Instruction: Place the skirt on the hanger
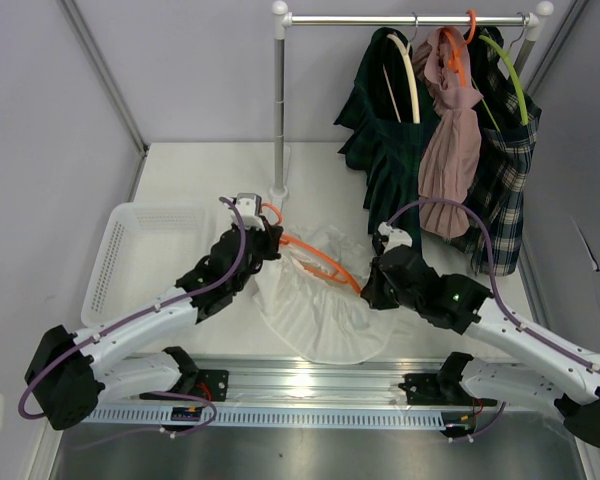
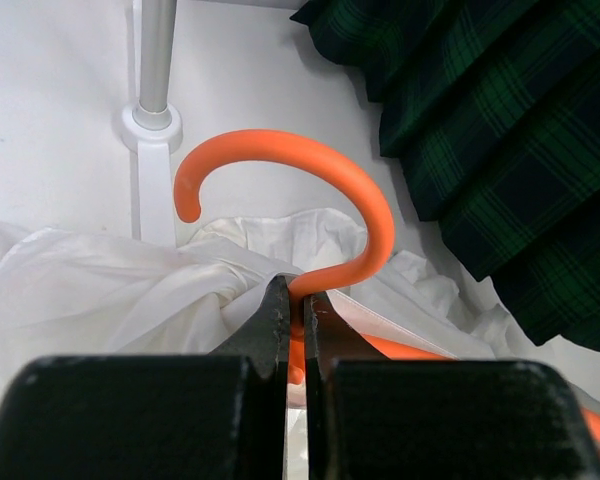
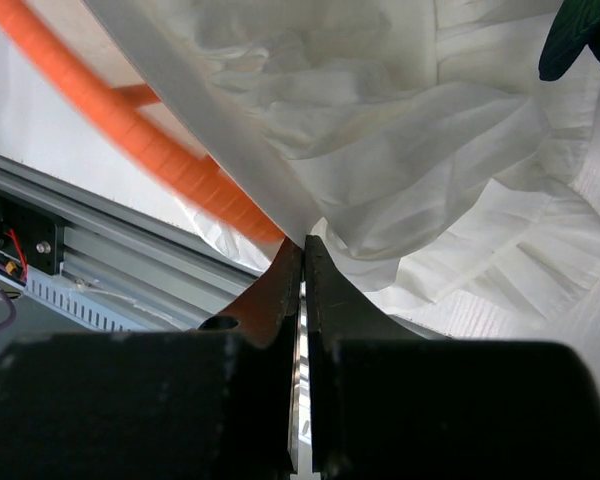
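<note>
A white skirt [image 1: 315, 300] is held up over the table between my grippers, with an orange hanger [image 1: 315, 258] threaded into it. My left gripper [image 1: 265, 240] is shut on the hanger's neck; in the left wrist view the orange hook [image 2: 310, 170] curves up just above the gripper [image 2: 298, 300]. My right gripper [image 1: 372, 285] is shut on the skirt's waistband; in the right wrist view the white fabric [image 3: 380, 170] bunches above the gripper [image 3: 302, 250], and the hanger's orange arm [image 3: 130, 130] runs beside the band.
A clothes rail [image 1: 410, 18] at the back holds dark green plaid, pink and checked garments [image 1: 450, 150] on hangers. Its pole [image 1: 279, 110] and base [image 2: 152, 125] stand just behind the hook. A white basket [image 1: 140, 250] sits at the left.
</note>
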Motion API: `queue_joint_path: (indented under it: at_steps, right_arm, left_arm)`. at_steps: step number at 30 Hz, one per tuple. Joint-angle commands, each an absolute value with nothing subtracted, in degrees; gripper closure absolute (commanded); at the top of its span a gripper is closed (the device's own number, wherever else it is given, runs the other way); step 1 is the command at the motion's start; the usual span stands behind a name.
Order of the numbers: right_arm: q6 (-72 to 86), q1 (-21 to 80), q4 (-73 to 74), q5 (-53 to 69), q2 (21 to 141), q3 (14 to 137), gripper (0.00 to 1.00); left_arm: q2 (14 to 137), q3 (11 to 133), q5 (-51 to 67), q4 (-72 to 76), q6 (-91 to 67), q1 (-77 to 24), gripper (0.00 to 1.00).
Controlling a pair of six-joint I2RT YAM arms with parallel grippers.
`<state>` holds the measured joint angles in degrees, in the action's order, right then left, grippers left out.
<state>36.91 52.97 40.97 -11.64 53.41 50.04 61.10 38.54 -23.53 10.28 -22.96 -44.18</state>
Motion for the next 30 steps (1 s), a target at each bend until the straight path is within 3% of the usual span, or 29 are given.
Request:
queue_joint_path:
  at_steps: [1,11,30]
  right_arm:
    - [37.3,52.3,47.0,-13.8,52.5,53.3,1.00]
    - [35.8,51.9,48.4,-13.4,56.7,61.3,1.00]
    - [31.1,54.0,51.5,-13.8,70.1,85.7,1.00]
  left_arm:
    - [59.6,37.8,-31.1,14.1,-20.0,-42.9,1.00]
    - [57.9,37.5,-32.2,14.7,-18.4,-44.1,1.00]
    - [55.8,48.7,-26.1,10.4,-13.7,-50.2,1.00]
